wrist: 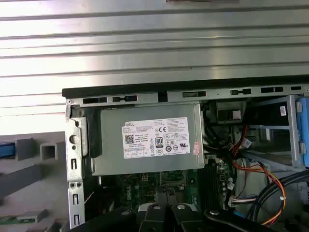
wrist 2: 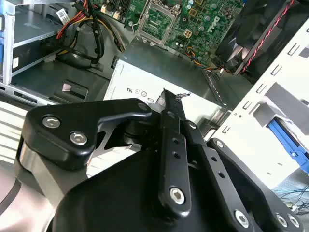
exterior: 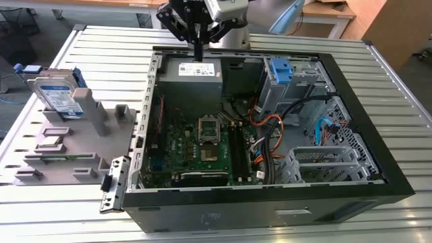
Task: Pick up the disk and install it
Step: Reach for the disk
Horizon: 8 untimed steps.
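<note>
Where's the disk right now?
In the exterior view, the disk stands on edge in the grey fixture at that view's left, outside the open computer case, apart from the hand above the power supply.

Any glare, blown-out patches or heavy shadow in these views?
First wrist view: the ribbed table glares strongly under the light. Second wrist view: the fixture and its surroundings are washed out nearly white, while the gripper is dark in front. Exterior view: the light is even, and the inside of the case is in shade.
</note>
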### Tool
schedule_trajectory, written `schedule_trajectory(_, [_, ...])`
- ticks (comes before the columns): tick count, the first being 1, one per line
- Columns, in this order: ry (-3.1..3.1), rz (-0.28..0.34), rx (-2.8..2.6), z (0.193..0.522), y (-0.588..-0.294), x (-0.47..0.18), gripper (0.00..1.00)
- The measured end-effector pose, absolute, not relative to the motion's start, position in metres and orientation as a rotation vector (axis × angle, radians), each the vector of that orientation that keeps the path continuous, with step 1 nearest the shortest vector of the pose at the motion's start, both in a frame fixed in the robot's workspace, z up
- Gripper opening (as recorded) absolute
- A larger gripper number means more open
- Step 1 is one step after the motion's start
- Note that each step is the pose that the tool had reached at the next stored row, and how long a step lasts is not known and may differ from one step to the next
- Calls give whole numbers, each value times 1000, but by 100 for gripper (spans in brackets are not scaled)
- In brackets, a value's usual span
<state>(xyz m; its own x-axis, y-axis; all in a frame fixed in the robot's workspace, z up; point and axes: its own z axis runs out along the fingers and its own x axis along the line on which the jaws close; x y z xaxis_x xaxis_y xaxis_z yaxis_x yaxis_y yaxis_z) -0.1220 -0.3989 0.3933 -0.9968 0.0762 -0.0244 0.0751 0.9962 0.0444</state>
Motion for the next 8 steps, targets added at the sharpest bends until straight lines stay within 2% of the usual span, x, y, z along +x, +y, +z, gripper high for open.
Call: schedule_trajectory(8, [3113, 68, 118, 393, -399, -122, 11])
